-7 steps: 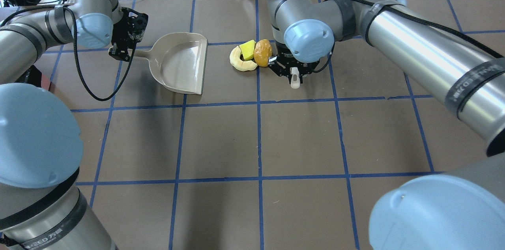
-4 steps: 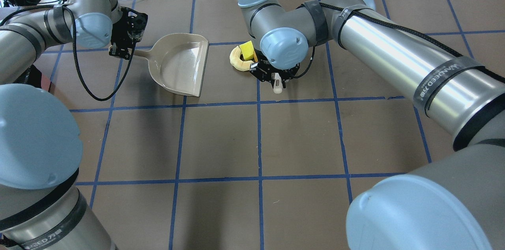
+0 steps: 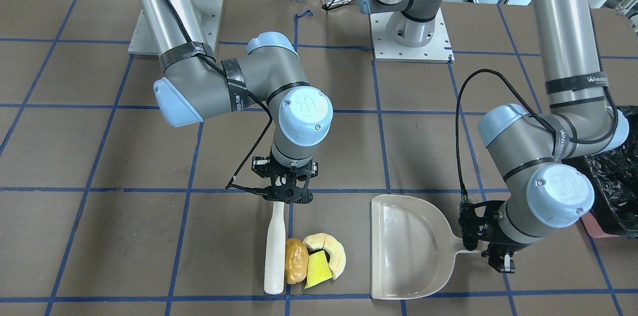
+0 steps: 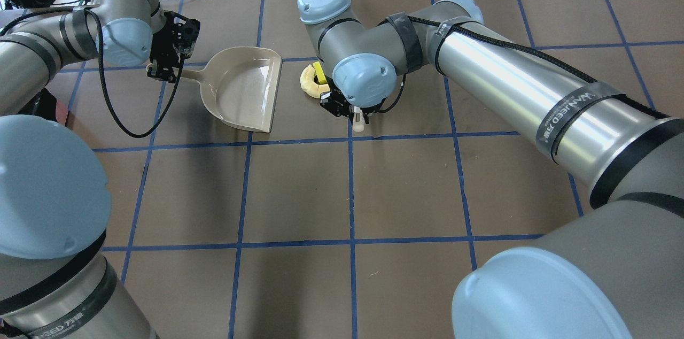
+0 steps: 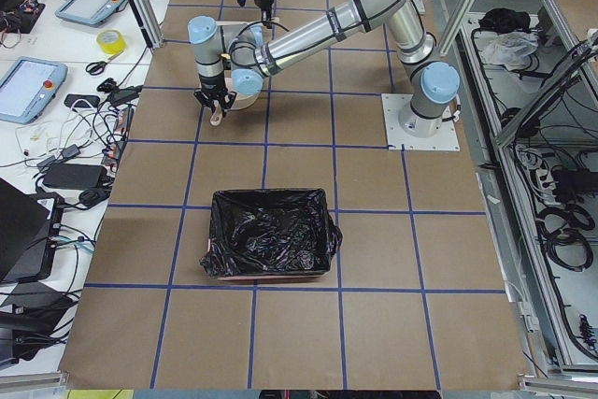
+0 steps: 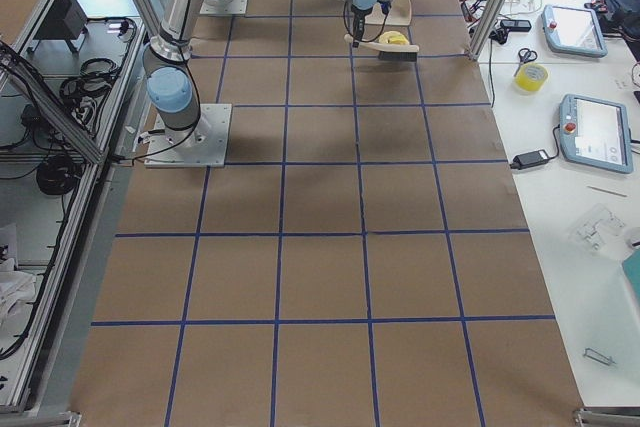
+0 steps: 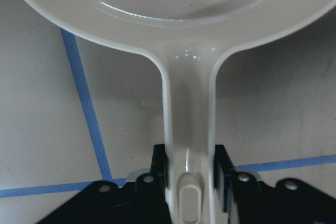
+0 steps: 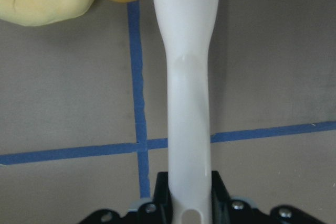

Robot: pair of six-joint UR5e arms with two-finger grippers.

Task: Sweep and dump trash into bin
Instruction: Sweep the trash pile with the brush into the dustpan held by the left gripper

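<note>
Gripping white sweeper (image 3: pixel 274 251) in right pincer (image 3: pixel 285 200), dustpan (image 3: pixel 408 241) handle in left pincer (image 3: pixel 483 252). Facing trash (image 3: pixel 319 266) bunched on tabletop (image 3: pixel 99 156) between sweeper and dustpan mouth: likely light, hard, roll-prone; best shoved broadside, not pinched. Leaving bin (image 5: pixel 269 196) well apart from dustpan.

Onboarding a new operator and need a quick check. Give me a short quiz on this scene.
1. True or false: the dustpan already has something in it.
2. Fill in: the piece touching the right pincer's white sweeper is the golden-brown ___.
3. The left pincer grips: A) the dustpan's handle, B) the white sweeper, C) nothing.
Key: 1 false; 2 potato; 3 A.
</note>
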